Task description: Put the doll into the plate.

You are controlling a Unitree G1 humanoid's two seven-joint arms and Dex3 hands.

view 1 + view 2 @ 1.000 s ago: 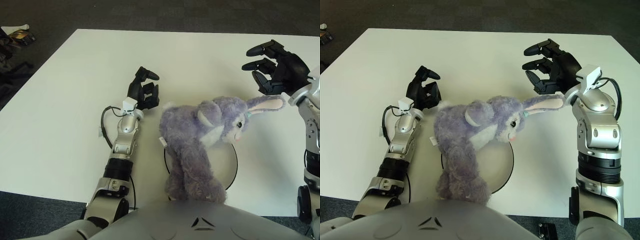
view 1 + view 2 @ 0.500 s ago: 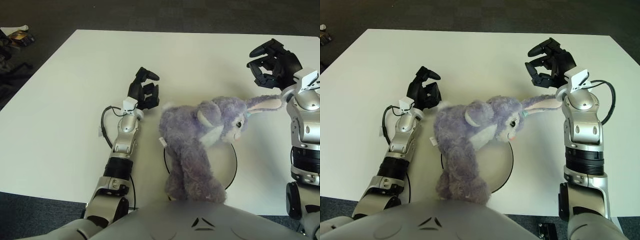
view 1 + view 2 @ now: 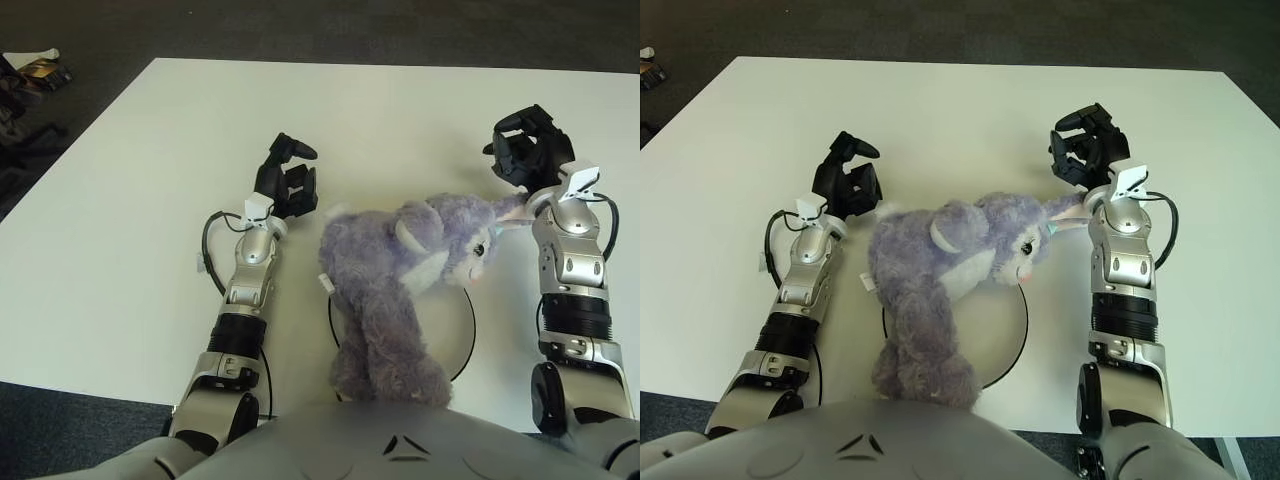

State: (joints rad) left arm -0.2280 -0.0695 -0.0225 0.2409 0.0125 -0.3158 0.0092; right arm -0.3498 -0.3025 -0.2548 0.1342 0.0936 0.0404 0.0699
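The purple bunny doll lies across the left part of the white, black-rimmed plate. Its head points right and its legs trail toward the near table edge. My right hand shows just beyond the doll's pink-lined ear, with its fingers loosely curled and nothing in them. The ear tip reaches my right wrist. My left hand shows to the left of the doll's back, fingers relaxed and holding nothing.
The white table stretches far to the left and back. A black cable loops beside my left forearm. Dark carpet surrounds the table, with small clutter on the floor at the far left.
My right hand has drawn in from the far right toward the doll's ear, and its spread fingers have curled inward. The doll's ear is now partly hidden by my right wrist. The left arm has not moved.
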